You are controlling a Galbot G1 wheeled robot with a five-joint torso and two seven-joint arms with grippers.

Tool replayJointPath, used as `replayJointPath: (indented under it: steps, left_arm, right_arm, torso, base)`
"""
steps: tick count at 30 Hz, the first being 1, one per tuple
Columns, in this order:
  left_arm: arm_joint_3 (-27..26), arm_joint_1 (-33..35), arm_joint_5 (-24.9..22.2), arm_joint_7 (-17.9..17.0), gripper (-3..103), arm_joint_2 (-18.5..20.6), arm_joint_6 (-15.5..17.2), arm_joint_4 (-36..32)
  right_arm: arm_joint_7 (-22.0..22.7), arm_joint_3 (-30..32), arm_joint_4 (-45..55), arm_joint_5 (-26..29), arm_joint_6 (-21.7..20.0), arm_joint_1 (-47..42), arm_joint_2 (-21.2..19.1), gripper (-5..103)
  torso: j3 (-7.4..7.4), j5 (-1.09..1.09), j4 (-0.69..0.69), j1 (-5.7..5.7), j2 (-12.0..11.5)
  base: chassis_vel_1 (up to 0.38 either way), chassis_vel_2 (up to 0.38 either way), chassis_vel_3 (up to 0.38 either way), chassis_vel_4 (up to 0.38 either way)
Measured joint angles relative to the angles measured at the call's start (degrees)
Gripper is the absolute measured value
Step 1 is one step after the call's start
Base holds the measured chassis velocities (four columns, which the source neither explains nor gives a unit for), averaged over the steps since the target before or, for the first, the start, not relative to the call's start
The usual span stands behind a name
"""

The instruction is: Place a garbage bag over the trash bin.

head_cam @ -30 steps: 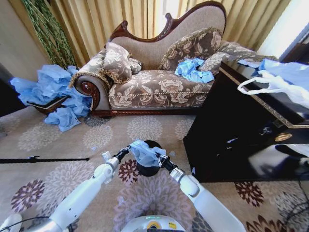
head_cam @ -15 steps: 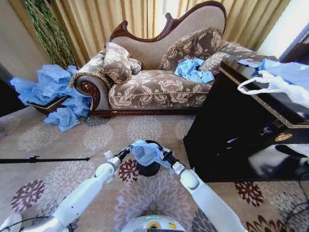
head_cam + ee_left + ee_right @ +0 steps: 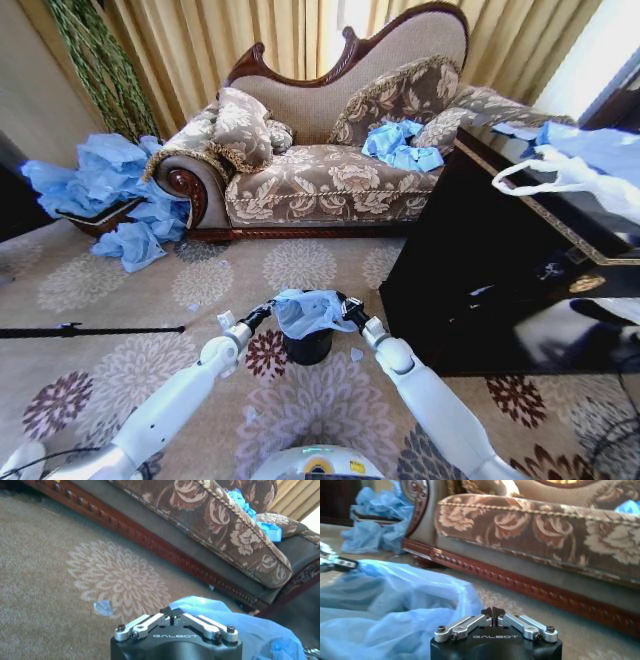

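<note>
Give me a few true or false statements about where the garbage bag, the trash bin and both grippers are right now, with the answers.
1. Both the left gripper and the right gripper pinch the garbage bag. True.
2. The trash bin lies tipped over on the carpet. False: it stands upright below the bag.
3. The bag hangs spread between the two grippers over the bin's mouth. True.
4. The bin stands on the sofa. False: it is on the carpet in front of the sofa.
5. More blue bags lie on the sofa seat. True.
</note>
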Motion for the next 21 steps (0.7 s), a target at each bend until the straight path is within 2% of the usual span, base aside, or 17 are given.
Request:
replayJointPath:
  steps: [8, 12, 13, 14, 15, 17, 19, 20, 21]
  left_arm:
    - [0.87, -0.98, -0.32, -0.38, 0, 0.34, 0.11, -0.16]
    - [0.80, -0.99, -0.57, -0.55, 0, 0.72, 0.15, -0.58]
    - [0.37, -0.52, -0.67, -0.59, 0, 1.05, 0.16, -1.03]
    - [0.08, -0.16, -0.67, -0.59, 0, 1.23, 0.16, -1.22]
    - [-0.15, 0.18, -0.67, -0.59, 0, 1.43, 0.15, -1.36]
    - [-0.25, 0.31, -0.66, -0.58, 0, 1.54, 0.13, -1.37]
    - [-0.32, 0.32, -0.73, -0.58, 0, 1.58, 0.11, -1.37]
    - [-0.32, 0.32, -0.73, -0.58, 0, 1.58, 0.11, -1.37]
    - [-0.33, 0.26, -0.79, -0.58, 0, 1.58, 0.11, -1.37]
  right_arm:
    - [0.14, 1.98, -3.48, 0.98, 0.71, 1.43, 1.51, 0]
    - [1.12, 3.43, -0.13, 1.54, 1.07, -0.77, 0.67, 0]
    - [1.60, 4.16, 2.83, 1.50, 1.06, -2.66, -0.42, 0]
    - [1.75, 4.36, 4.39, 1.17, 1.12, -3.58, -1.05, 0]
    - [1.90, 4.59, 6.25, 0.48, 1.38, -4.69, -1.80, 5]
    - [2.14, 4.69, 7.89, -0.43, 1.78, -5.70, -2.52, 5]
    - [2.24, 4.84, 11.61, -2.95, 2.54, -8.08, -4.10, 16]
    - [2.24, 4.84, 11.61, -2.95, 2.54, -8.08, -4.10, 16]
    - [2.11, 4.81, 13.00, -3.73, 2.77, -9.00, -4.63, 22]
  torso:
    - [0.00, 0.00, 0.01, 0.00, 0.00]
    - [0.00, 0.00, 0.02, 0.01, 0.00]
    - [-0.01, -0.01, -0.04, 0.00, 0.00]
    - [-0.01, -0.01, -0.04, 0.00, 0.00]
    - [-0.01, 0.00, -0.01, 0.00, 0.00]
    - [-0.01, 0.01, 0.01, 0.00, 0.00]
    - [-0.01, -0.01, 0.00, 0.00, 0.00]
    - [-0.01, -0.01, 0.00, 0.00, 0.00]
    - [-0.01, 0.00, -0.01, 0.00, 0.00]
  base:
    - [0.000, 0.000, 0.000, 0.000]
    - [0.000, 0.000, 0.000, 0.000]
    - [0.000, 0.000, 0.000, 0.000]
    - [0.000, 0.000, 0.000, 0.000]
    - [0.000, 0.000, 0.000, 0.000]
    - [0.000, 0.000, 0.000, 0.000]
    - [0.000, 0.000, 0.000, 0.000]
    - [0.000, 0.000, 0.000, 0.000]
    - [0.000, 0.000, 0.000, 0.000]
